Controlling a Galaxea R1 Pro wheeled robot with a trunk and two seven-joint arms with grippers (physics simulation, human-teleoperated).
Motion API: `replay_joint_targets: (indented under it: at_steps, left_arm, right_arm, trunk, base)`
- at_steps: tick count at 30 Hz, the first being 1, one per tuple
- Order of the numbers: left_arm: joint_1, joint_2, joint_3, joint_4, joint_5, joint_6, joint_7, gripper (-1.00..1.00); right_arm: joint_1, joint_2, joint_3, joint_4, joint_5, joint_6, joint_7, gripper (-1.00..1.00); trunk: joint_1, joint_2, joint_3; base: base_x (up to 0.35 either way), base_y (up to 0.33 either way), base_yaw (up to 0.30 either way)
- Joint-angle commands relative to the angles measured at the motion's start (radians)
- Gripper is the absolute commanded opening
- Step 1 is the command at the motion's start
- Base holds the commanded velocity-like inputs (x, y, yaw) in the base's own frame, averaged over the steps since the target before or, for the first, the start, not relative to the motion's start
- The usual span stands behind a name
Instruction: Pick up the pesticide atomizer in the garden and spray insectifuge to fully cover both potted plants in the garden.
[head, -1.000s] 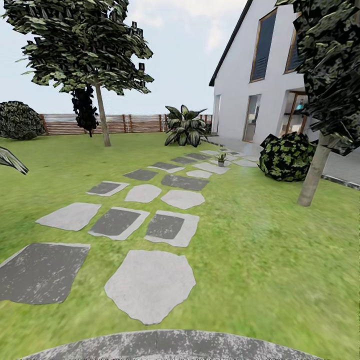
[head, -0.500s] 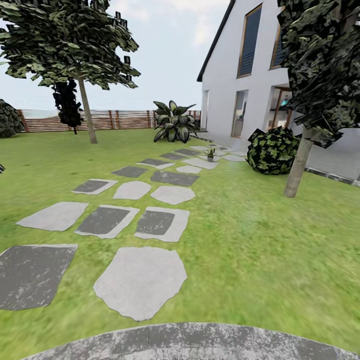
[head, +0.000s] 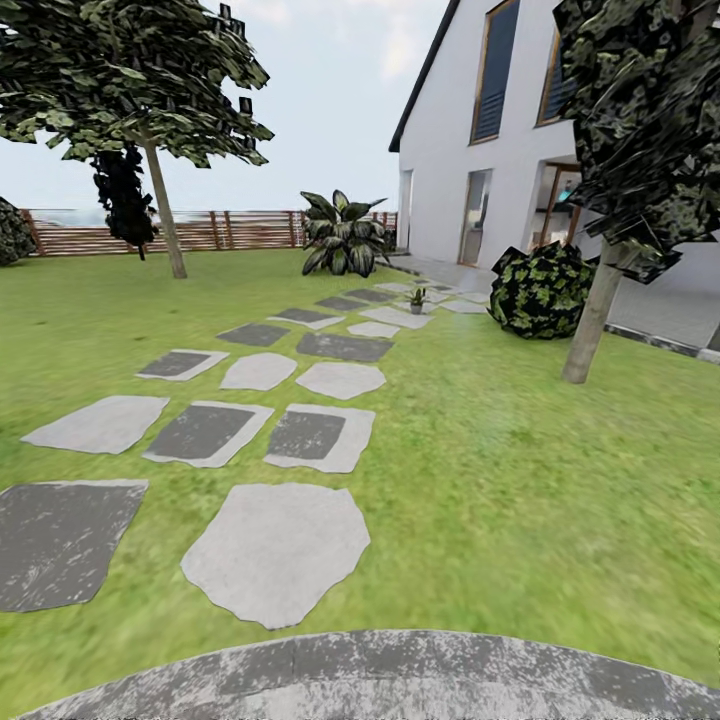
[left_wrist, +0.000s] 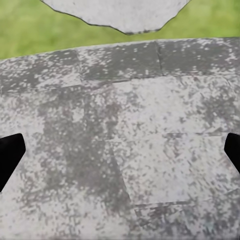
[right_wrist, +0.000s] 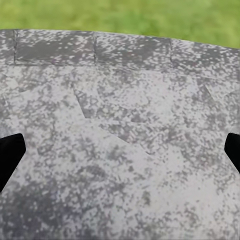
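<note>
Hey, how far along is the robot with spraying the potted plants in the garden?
Nothing looks done yet. Both grippers, left and right, are open and empty above the round paved patch, so no atomizer is in hand. One potted plant stands far off on the stepping stones, near the house. Left to do: find and pick up the atomizer, reach the plants, spray both.

lawn (head: 520, 480): green, across the frame
stepping stones (head: 275, 550): grey, centre left
fence (head: 240, 230): brown, upper left
house (head: 470, 150): white, upper right
</note>
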Motion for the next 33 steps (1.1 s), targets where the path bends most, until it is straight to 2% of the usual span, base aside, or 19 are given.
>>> replay_joint_targets:
  at_steps: [1, 17, 33]
  left_arm:
    - [-0.001, 0.000, 0.002, 0.001, 0.001, -0.003, 0.000, 1.00]
    - [-0.001, 0.000, 0.002, 0.001, 0.001, -0.003, 0.001, 1.00]
    - [-0.001, 0.000, 0.002, 0.002, 0.001, -0.003, 0.001, 1.00]
  right_arm:
    - [-0.001, 0.000, -0.001, 0.001, 0.000, -0.003, 0.000, 1.00]
    - [-0.001, 0.000, 0.000, 0.001, 0.000, -0.003, 0.000, 1.00]
    - [-0.001, 0.000, 0.000, 0.001, 0.000, -0.003, 0.000, 1.00]
  trunk:
    - [0.004, -0.008, -0.006]
    - [0.065, -0.120, -0.080]
    - [0.126, -0.232, -0.133]
  base:
    - [0.000, 0.000, 0.000]
    - [0.000, 0.000, 0.024]
    - [0.000, 0.000, 0.024]
